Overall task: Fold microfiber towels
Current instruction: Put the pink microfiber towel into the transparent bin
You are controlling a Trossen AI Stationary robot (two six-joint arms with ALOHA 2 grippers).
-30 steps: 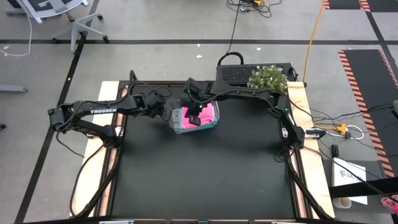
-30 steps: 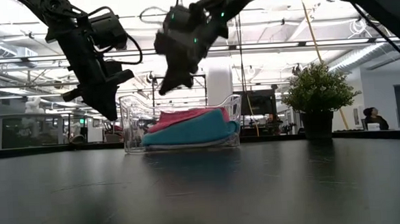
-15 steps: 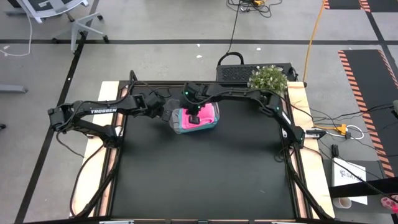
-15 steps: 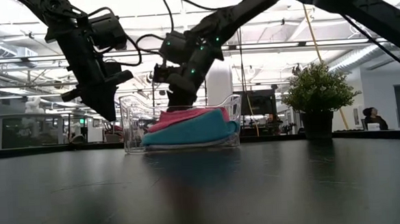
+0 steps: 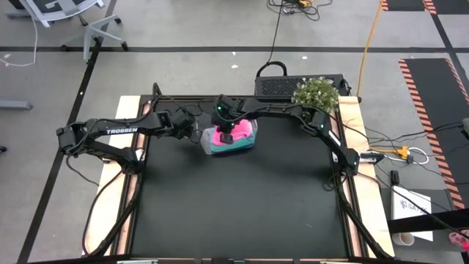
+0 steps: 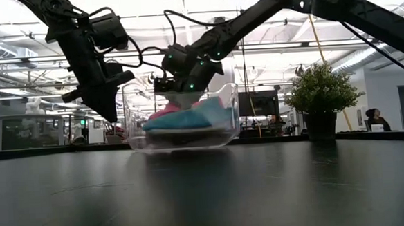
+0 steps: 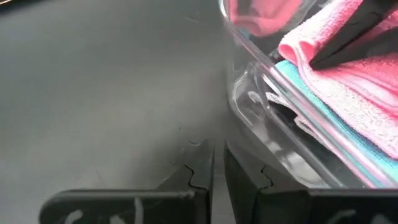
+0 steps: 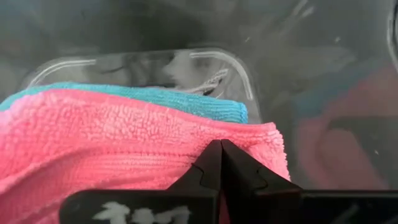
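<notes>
A clear plastic tub (image 5: 253, 144) stands at the far middle of the black table. In it the bright pink towel (image 5: 244, 130) lies on the teal towel (image 6: 188, 122). My right gripper (image 8: 221, 148) is shut and reaches down into the tub, onto the pink towel. My left gripper (image 7: 217, 174) hangs just left of the tub's left wall (image 6: 128, 113). Its fingers are all but closed, nothing is between them, and it is clear of the tub. My right gripper presses its shut fingertips (image 8: 211, 158) onto the pink towel's folded edge (image 8: 249, 140), near the top of the stack. The fingers slant down from the table's right and far side. No cloth shows between them. The towels lie in the tub.
A potted plant (image 5: 316, 92) and a black box (image 5: 277, 86) stand at the table's far right edge. The wide black tabletop (image 5: 242, 205) stretches from the tub to the near edge.
My right gripper has come down from above the tub into it, onto the pink towel. The tub has shifted a little under it, and the towels have sagged and changed shape.
</notes>
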